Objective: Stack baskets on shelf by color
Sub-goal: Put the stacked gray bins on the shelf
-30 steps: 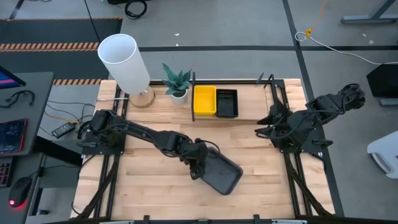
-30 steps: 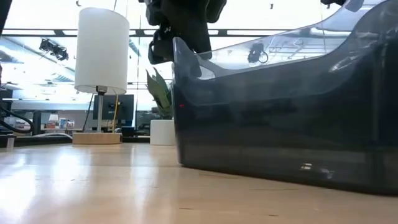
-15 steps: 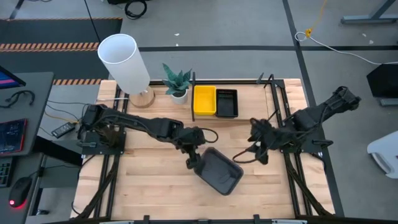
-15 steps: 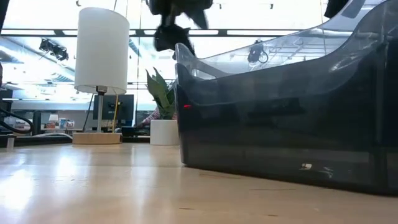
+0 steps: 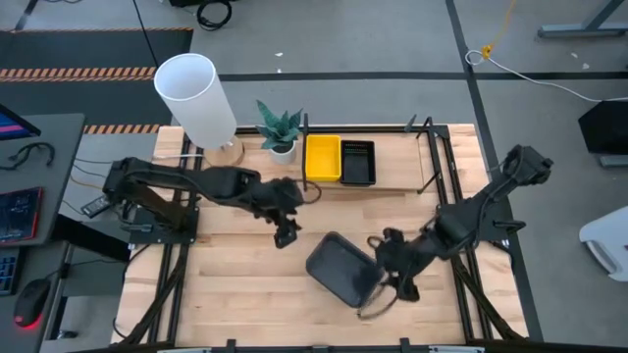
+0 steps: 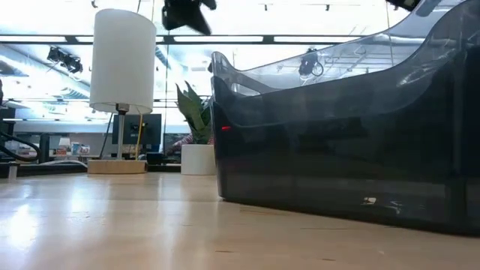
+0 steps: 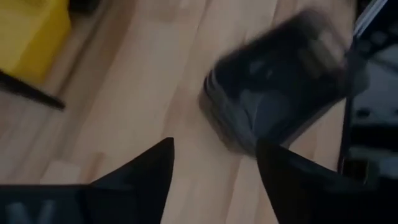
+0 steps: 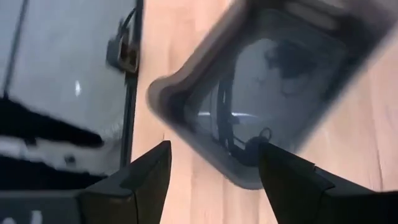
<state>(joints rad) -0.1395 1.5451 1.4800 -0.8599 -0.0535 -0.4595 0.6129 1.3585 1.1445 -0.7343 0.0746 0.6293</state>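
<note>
A dark grey basket [image 5: 341, 269] lies on the wooden bench [image 5: 235, 284] towards its front edge, turned at an angle to the planks with its open side up. In the low view it [image 6: 337, 142] fills most of the picture, standing flat on the boards with its translucent wall catching reflections of ceiling lights.

The right end effector [image 5: 390, 267] is at the basket's right-hand corner, its arm reaching in from the right side of the bench. In the right wrist view its two fingers [image 8: 149, 177] stand wide apart with the basket's rim [image 8: 261, 93] ahead of them, and nothing is gripped; whether a finger touches the rim cannot be told.

Farther back, the left end effector [image 5: 286, 232] hangs over bare wood just beyond the basket's rear-left side, clear of it. The left wrist view shows its fingers [image 7: 149, 168] spread wide and empty, with the grey basket [image 7: 273, 93] in front.

At the back of the bench stands the shelf [image 5: 392, 167], a light board within thin black bars. On it a yellow basket [image 5: 323, 158] and a small black perforated basket [image 5: 358, 163] sit side by side, touching. Left of the shelf are a potted plant [image 5: 281, 128] and a white lamp [image 5: 196, 98].
</note>
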